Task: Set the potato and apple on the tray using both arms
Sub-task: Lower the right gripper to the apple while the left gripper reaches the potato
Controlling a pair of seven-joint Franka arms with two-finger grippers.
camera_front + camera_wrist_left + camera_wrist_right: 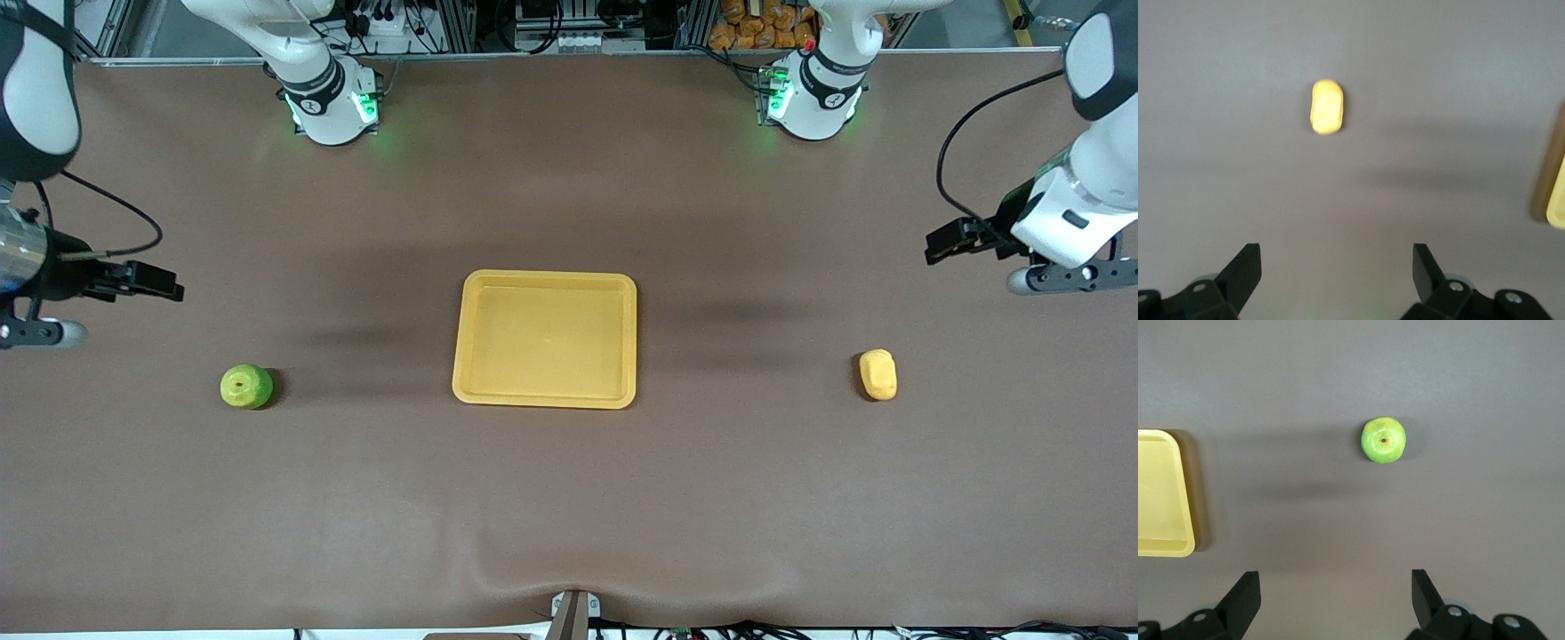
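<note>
1. Shallow rectangular yellow-orange plastic tray (545, 339): lies empty at the table's centre, reachable by both arms, and serves as the dial's hub for the clock directions below.
2. Small round light-green apple (246, 387): rests on the brown table at about 9 o'clock from the tray, well apart from it, toward the right arm's end, stem dimple upward.
3. Small oblong yellow potato (877, 374): lies at about 3 o'clock from the tray, well apart, toward the left arm's end.
4. Right gripper (151, 281): hangs above bare table near the apple; its wrist view shows the fingers (1245, 595) spread wide and holding nothing, the apple (1383, 440) ahead.
5. Left gripper (951, 242): hangs over bare table near the potato; fingers (1245, 272) likewise parted and empty, potato (1327, 107) ahead.
6. Judgement: each item sits on its own arm's side, so neither arm need cross; both pickups are yet to begin.
</note>
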